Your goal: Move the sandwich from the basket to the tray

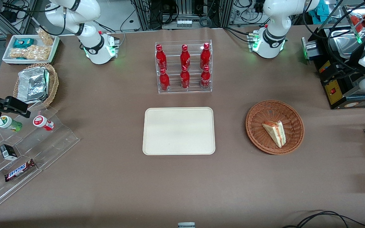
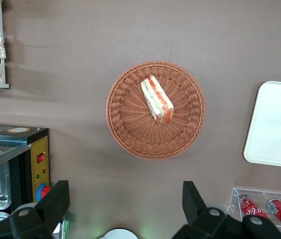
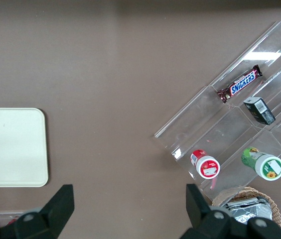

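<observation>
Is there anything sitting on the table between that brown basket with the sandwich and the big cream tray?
Nothing: the front view shows only bare brown table between basket and tray. The gripper is open, above.

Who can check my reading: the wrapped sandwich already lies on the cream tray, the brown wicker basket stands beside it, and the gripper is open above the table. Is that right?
Not quite. The sandwich still lies in the basket, not on the tray, which holds nothing; the front view shows this. The rest stands: the basket is beside the tray, and the gripper is open above the table.
</observation>
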Controlling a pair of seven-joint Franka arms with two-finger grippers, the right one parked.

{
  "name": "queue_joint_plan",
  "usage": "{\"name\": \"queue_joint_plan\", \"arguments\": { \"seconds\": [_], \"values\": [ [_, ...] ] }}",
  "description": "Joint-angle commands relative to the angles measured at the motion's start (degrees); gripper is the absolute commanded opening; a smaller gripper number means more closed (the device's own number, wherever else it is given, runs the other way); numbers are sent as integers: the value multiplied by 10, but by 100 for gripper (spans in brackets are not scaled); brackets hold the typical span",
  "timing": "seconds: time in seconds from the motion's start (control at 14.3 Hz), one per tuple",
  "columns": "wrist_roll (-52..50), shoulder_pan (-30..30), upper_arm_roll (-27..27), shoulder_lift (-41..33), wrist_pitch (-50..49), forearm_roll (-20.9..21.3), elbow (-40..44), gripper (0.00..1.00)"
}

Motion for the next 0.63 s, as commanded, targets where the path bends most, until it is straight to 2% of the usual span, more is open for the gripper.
{"name": "queue_joint_plan", "arguments": {
  "seconds": [0.0, 0.35, 0.56],
  "values": [
    [7, 9, -7, -4, -13, 5, 5, 100],
    [0, 8, -8, 2, -22, 6, -6, 100],
    [-80, 9, -7, 39, -28, 6, -24, 100]
  ]
}}
